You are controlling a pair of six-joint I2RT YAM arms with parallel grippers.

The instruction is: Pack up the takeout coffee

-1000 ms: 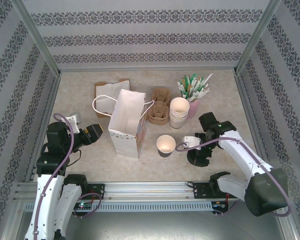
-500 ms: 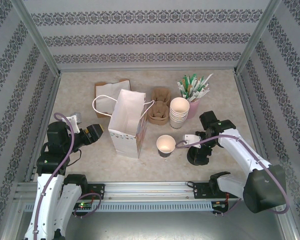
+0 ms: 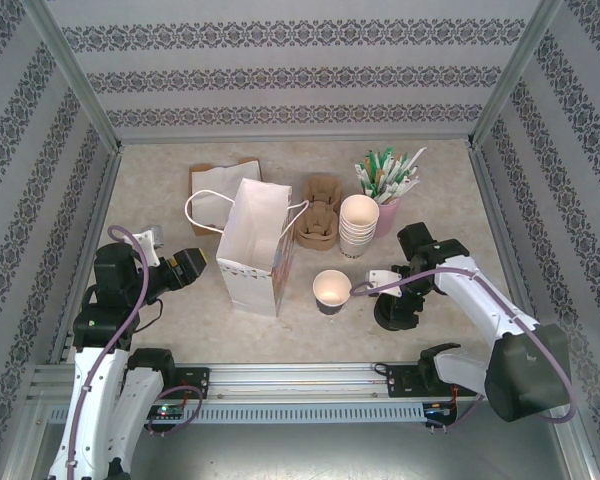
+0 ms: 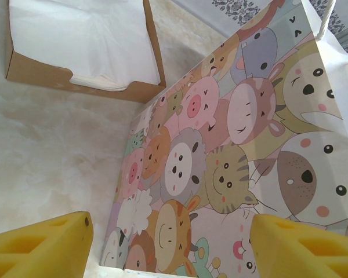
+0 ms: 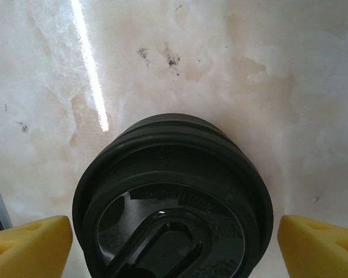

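Box w/ napkins (cup open).

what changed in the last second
The right arm crept slightly left, its open fingers either side of the stack of lids, gripping nothing. Left arm, bag and lidless cup stayed put.

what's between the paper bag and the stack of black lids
One lidless paper cup, upright on the table, sits between the white paper bag and the black lid stack, as the top external view shows.
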